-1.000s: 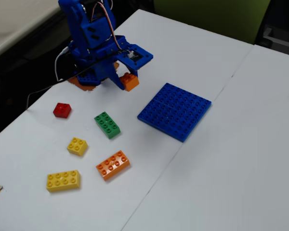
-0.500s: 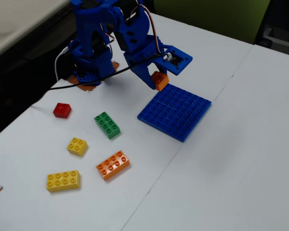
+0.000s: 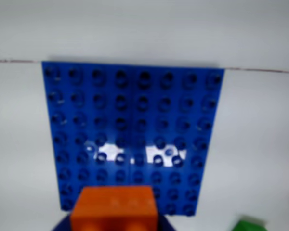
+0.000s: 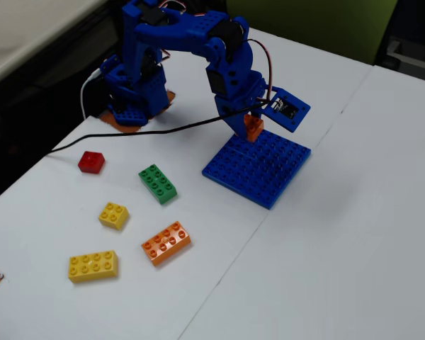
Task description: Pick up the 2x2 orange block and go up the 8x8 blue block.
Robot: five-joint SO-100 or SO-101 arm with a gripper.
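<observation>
Orange and small, the 2x2 orange block [image 4: 253, 128] is sitting clamped in the claw [image 4: 251, 126], hanging just over the near-arm edge of the 8x8 blue block [image 4: 258, 168]; the wrist view is showing it low in frame. White surface [image 4: 340, 234] is carrying everything.

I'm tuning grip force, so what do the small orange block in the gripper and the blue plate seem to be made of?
Small orange block: looks like hard moulded plastic, smooth with a slight sheen and crisp edges. Blue plate: likely the same rigid plastic, glossy, since white light glares off its moulded studs. The gripper also looks like plastic, though matte.
</observation>
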